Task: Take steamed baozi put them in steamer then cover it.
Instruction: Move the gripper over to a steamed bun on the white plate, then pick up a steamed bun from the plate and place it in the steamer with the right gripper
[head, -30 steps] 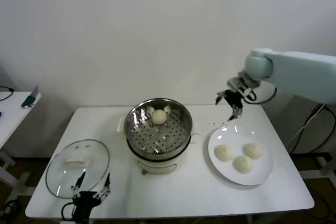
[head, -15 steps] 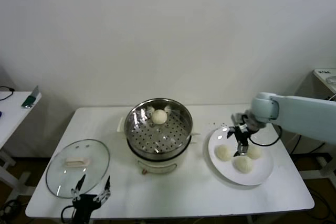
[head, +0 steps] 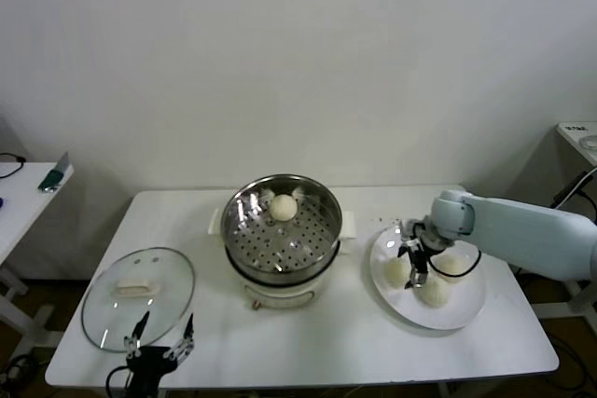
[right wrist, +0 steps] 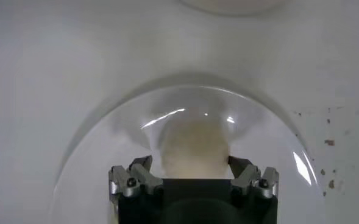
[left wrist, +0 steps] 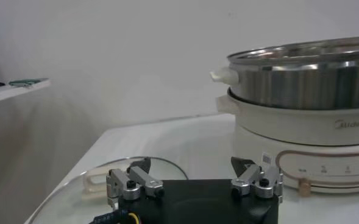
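One baozi (head: 283, 206) lies in the steel steamer (head: 280, 230) on its cream pot base. Three baozi sit on the white plate (head: 466, 312): a left one (head: 396, 271), a front one (head: 435, 292) and a right one (head: 457, 265) partly behind my arm. My right gripper (head: 412, 267) is down at the left baozi. In the right wrist view it (right wrist: 191, 163) is open, with one finger on each side of that baozi (right wrist: 194, 143). My left gripper (head: 160, 342) is parked open at the table's front edge beside the glass cover (head: 138, 297).
In the left wrist view the left gripper (left wrist: 194, 167) faces the cover (left wrist: 94, 182) and the steamer (left wrist: 307, 79) on its pot base. A second white table (head: 23, 195) stands at the far left. The plate rim (right wrist: 100, 137) curves round the right gripper.
My right gripper has come down from above the table's back edge to the plate and now straddles the left baozi. The left arm has not moved.
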Robot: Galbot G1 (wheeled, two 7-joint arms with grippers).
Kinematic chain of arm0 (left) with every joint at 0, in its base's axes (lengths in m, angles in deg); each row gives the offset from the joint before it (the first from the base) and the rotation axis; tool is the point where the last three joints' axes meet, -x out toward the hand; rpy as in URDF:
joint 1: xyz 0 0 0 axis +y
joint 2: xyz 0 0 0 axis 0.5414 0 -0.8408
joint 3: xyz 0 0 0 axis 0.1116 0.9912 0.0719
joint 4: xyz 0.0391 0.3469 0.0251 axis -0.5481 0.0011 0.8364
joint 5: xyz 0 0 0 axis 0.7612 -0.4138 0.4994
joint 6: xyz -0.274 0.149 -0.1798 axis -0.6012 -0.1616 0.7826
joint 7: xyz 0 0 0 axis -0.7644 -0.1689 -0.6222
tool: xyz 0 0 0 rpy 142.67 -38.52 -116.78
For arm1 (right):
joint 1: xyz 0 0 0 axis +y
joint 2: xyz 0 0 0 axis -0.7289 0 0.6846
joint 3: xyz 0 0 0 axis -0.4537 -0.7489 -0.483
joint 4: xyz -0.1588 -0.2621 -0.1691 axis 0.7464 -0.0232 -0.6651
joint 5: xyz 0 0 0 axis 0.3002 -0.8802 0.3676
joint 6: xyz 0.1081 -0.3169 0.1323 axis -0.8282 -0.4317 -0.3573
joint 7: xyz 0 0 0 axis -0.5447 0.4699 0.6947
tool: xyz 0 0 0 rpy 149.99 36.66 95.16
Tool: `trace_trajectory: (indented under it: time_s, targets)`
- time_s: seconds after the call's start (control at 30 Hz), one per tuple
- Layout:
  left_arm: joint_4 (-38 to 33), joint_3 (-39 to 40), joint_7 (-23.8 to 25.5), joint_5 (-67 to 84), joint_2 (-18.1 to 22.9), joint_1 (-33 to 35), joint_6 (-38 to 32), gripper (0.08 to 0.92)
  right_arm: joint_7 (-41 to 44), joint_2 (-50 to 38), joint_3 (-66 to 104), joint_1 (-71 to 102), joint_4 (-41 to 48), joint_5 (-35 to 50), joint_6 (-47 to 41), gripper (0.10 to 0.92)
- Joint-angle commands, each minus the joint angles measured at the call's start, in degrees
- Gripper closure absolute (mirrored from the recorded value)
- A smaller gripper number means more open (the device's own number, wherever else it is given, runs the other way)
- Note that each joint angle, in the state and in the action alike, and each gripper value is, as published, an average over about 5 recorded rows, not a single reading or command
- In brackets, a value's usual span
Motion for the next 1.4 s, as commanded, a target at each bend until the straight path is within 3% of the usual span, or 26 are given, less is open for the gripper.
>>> trace_trajectory:
  time_s: [0.03,0.33,0.57,0.73,1.03,1.2,1.4]
  targets:
    - [-0.12,-0.01,0.03,-0.04,-0.09,-0.06,0.11,0.177,-0.65,1.28,3.03,2.32,2.33,-1.09,-1.04,0.249]
    - [-0.54,0.14,0.05,-0.08,0.01,-0.13,0.17,0.177,2.28,0.81,-1.46,-4.05,0.0,-0.43,0.18,0.379]
    - [-0.82,0.54,-0.02,-0.17,0.12,-0.06,0.15,0.177,3.77,1.1,-4.64,-10.26,-1.96,2.01,0.73,0.411]
    - [-1.32,0.58,0.0,-0.18,-0.01,0.29,0.18,0.177,6.52,3.25,-14.65,-26.82,-5.72,7.78,2.43,0.414]
    - [-2.58,0.82,0.14,-0.25,-0.44,0.34,0.44,0.177,12.43,16.72,-20.01,-52.06,-7.22,25.84,2.42,0.414]
    - [-2.9,0.99,0.32,-0.58,-0.54,0.31,0.38,0.177,7.04,26.68,-12.6,-48.49,-6.28,32.72,-2.73,0.414]
    - [-3.21,0.88,0.65,-0.85,-0.49,1.03,0.35,0.177,1.45,36.41,-8.31,-37.42,-2.97,33.36,-6.68,0.414]
